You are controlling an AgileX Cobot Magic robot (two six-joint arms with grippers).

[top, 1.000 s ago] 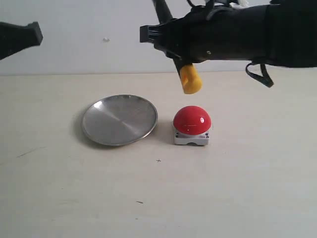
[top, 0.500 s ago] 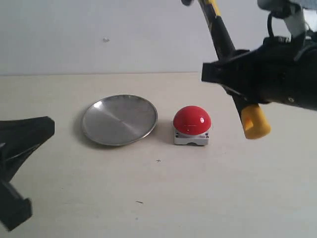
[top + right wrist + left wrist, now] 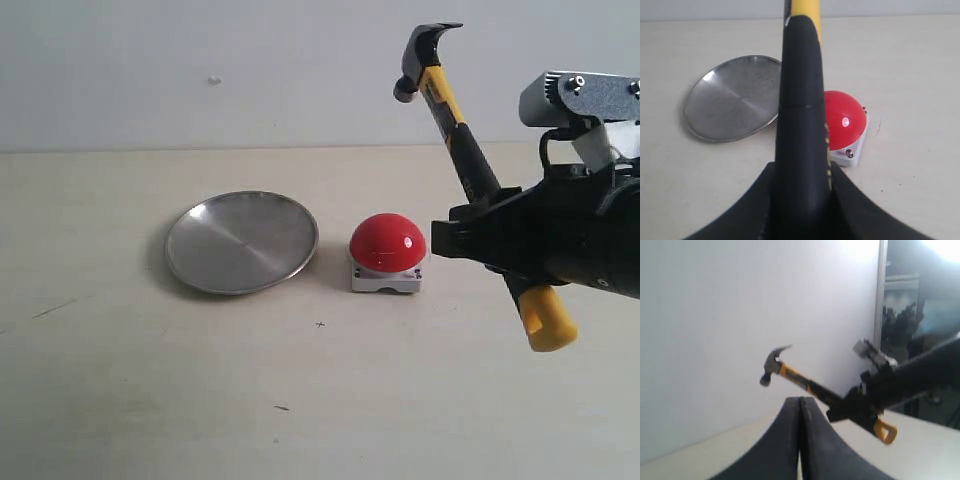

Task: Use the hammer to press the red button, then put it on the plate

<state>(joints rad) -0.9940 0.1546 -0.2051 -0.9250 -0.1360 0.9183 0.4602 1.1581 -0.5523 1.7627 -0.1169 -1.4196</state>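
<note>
My right gripper (image 3: 497, 238) is shut on the black handle of the hammer (image 3: 455, 118), holding it tilted in the air to the right of the red button (image 3: 388, 242). The dark head points up and left, higher than the button; the yellow butt (image 3: 547, 318) hangs low on the right. In the right wrist view the hammer handle (image 3: 801, 115) runs between the jaws of the right gripper (image 3: 802, 180), with the red button (image 3: 846, 120) and the plate (image 3: 732, 97) beyond it. The silver plate (image 3: 241, 241) lies left of the button. The left gripper (image 3: 800, 407) is shut on nothing, away from the table; its camera sees the hammer (image 3: 790, 374).
A pale tabletop (image 3: 300, 400) carries only the plate and the button. A white wall (image 3: 200, 70) rises behind it. The right arm's grey bracket (image 3: 580, 100) stands above the gripper at the right edge.
The right arm has swung from over the button to its right and lowered, bringing the hammer head into view. The left arm has left the exterior view.
</note>
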